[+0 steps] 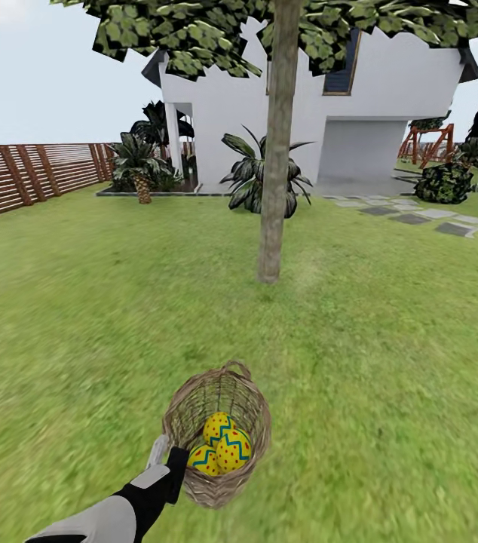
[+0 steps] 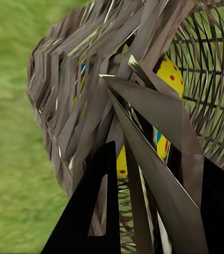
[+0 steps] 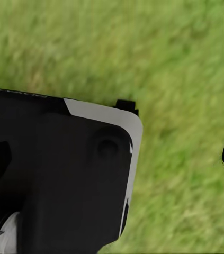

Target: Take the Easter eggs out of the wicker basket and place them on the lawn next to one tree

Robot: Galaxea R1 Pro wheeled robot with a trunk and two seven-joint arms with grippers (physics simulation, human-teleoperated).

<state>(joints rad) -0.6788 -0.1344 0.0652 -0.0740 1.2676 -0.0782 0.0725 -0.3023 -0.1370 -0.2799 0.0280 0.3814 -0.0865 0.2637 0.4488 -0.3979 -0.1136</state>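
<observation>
The lawn (image 1: 81, 317) is spread around the scene, and the tree (image 1: 277, 188) is seen well ahead of the left gripper (image 1: 165, 452). The wicker basket (image 1: 246, 452) is clamped at its near wall by that gripper, so a carrying step is judged underway; next, approach toward the trunk is called for. All 3 Easter eggs (image 1: 220, 443) are held inside. The right gripper is empty.

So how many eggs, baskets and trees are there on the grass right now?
Eggs: 3, all in the basket
Basket: 1, with the left gripper at its rim
Tree close by: 1
Total: 5
</observation>
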